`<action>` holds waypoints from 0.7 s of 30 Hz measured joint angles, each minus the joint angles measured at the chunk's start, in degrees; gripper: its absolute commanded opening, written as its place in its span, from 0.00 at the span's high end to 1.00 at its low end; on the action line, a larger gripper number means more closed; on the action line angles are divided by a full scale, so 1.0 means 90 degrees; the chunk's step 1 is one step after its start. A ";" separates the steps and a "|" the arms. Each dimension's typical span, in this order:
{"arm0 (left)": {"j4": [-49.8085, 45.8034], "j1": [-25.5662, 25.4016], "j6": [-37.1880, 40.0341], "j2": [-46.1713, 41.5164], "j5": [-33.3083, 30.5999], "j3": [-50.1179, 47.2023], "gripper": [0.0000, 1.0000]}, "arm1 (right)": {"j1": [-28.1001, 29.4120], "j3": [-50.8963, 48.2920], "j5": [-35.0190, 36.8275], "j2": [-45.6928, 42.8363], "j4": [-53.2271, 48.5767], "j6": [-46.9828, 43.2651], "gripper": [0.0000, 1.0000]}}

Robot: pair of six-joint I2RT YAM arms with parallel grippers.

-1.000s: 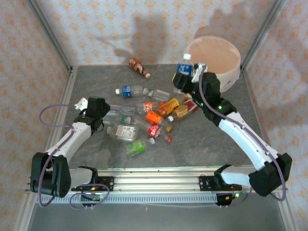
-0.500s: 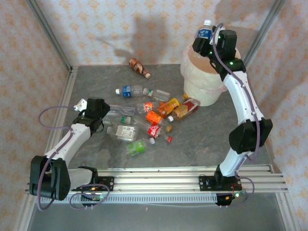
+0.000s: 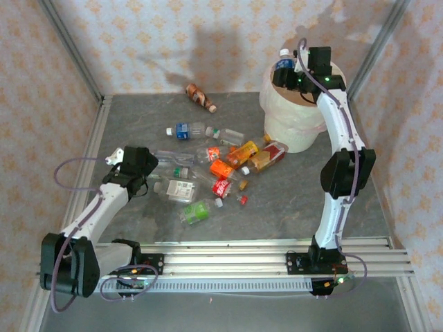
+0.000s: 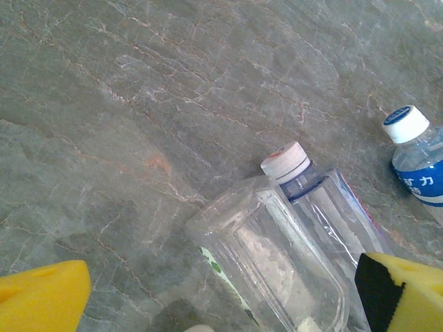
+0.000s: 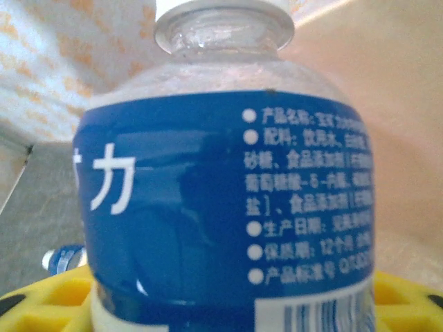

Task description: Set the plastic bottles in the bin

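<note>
Top external: right arm [image 3: 344,169] stretched high, right hand [image 3: 286,73] over the bin [image 3: 291,131] rim, around blue-label bottle [image 3: 282,65] (clamped or loosed, unclear); left hand [image 3: 151,171] spread.

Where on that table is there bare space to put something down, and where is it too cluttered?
The table is bare along its near edge, between the bottle pile and the rail, and in the far left corner, left of the brown bottle. The middle is crowded with bottles, right up to the bin.
</note>
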 measured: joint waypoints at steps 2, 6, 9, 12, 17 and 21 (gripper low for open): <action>0.0063 0.0000 -0.0039 -0.0121 0.0080 -0.0117 0.00 | -0.0104 0.0010 -0.0442 0.0083 -0.0015 0.0146 0.32; 0.0226 0.0000 -0.0104 -0.0189 0.0333 -0.0313 0.00 | -0.0357 0.0002 -0.1171 0.0221 0.0066 0.0685 0.25; 0.0398 -0.0005 -0.0206 -0.0240 0.0449 -0.0454 0.00 | -0.0486 -0.0039 -0.1457 0.0236 0.0279 0.1047 0.20; 0.0566 -0.0010 -0.0270 -0.0282 0.0576 -0.0585 0.00 | -0.0503 -0.0039 -0.1581 0.0236 0.0435 0.1270 0.18; 0.0661 -0.0070 -0.0379 -0.0255 0.0670 -0.0595 0.00 | -0.0481 -0.0311 -0.1627 0.0216 0.0797 0.1583 0.13; 0.0733 -0.0100 -0.0491 -0.0233 0.0697 -0.0595 0.00 | -0.0483 -0.0697 -0.1433 0.0080 0.0979 0.1846 0.07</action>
